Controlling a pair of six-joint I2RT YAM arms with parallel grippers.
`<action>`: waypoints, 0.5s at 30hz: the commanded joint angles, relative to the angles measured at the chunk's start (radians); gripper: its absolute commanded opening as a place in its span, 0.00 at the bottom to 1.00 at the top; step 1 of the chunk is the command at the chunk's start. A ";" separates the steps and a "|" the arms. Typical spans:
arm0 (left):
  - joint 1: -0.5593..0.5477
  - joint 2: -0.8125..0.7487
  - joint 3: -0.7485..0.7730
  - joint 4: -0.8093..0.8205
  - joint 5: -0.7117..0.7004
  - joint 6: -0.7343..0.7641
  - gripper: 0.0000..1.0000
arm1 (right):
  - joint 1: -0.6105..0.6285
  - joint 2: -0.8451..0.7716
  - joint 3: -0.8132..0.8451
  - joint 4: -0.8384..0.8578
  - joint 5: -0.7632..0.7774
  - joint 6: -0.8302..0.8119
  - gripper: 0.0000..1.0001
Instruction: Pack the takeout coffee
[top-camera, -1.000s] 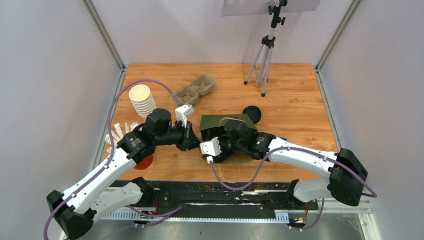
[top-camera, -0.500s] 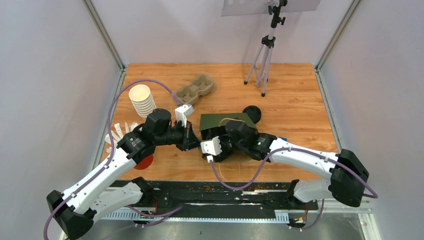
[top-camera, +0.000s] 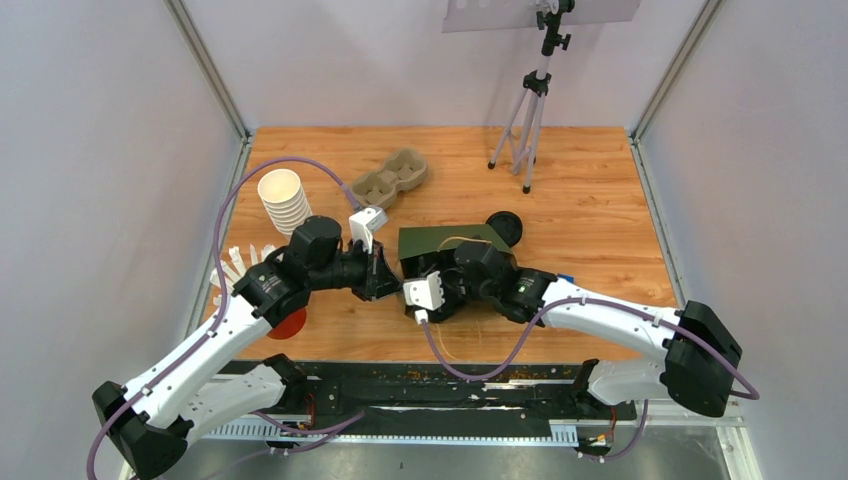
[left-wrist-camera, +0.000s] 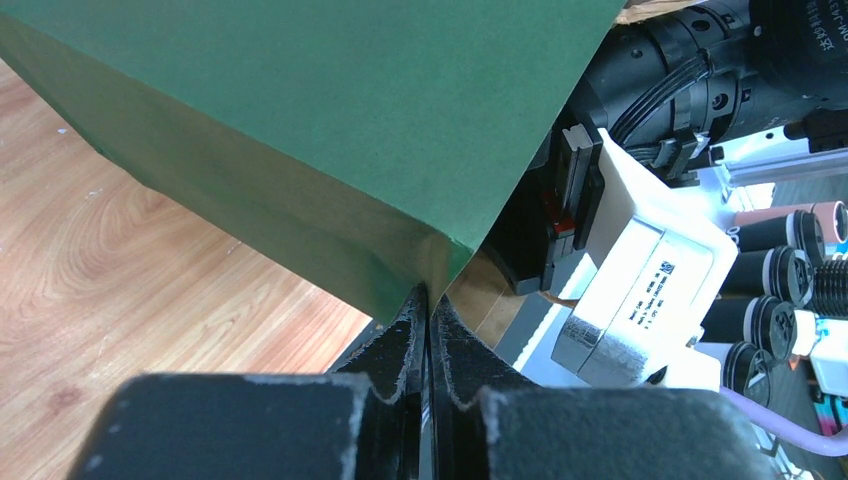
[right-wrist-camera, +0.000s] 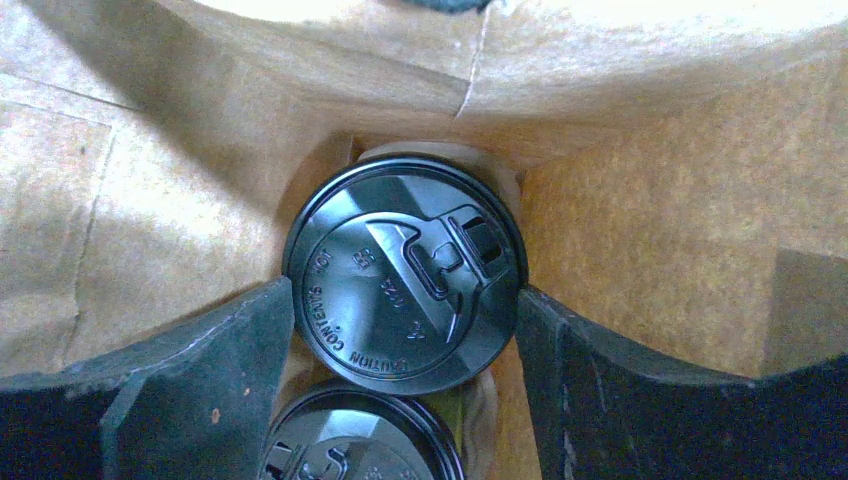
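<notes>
Item: green paper bag (top-camera: 450, 240), lying on the wooden table (top-camera: 600, 200), mouth facing 6 o'clock toward the arm bases, kraft-brown inside (right-wrist-camera: 640, 200). Contents: takeout coffee, two cups, only their black lids showing in the right wrist view. Far cup (right-wrist-camera: 400, 275) sits deep in the bag; near cup (right-wrist-camera: 360, 440) sits at 6 o'clock of it, the lids touching or nearly so. Which is white-sided and which olive cannot be told. Left gripper (left-wrist-camera: 428, 300): fingers pressed together on the bag's corner edge at the mouth, holding it up. Right gripper (right-wrist-camera: 402, 292): reached inside the bag, jaws wide, one finger at 9 o'clock and one at 3 o'clock of the far cup's lid, against its rim; gripping or only flanking cannot be told. Step judged: seating the far cup. Handling notes: keep the left pinch steady so the mouth stays open; set the cup fully on its base before letting go; spread the jaws without pushing the paper wall; withdraw straight out toward 6 o'clock, clear of the near cup's lid.
</notes>
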 joint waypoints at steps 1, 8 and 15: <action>0.006 -0.004 0.054 0.019 0.005 -0.004 0.06 | -0.006 -0.026 0.004 0.049 -0.005 0.011 0.79; 0.007 -0.002 0.053 0.024 0.010 -0.012 0.06 | -0.007 0.025 0.005 0.063 0.026 0.019 0.80; 0.007 0.004 0.053 0.028 0.013 -0.018 0.06 | -0.006 0.083 0.013 0.109 0.076 0.047 0.80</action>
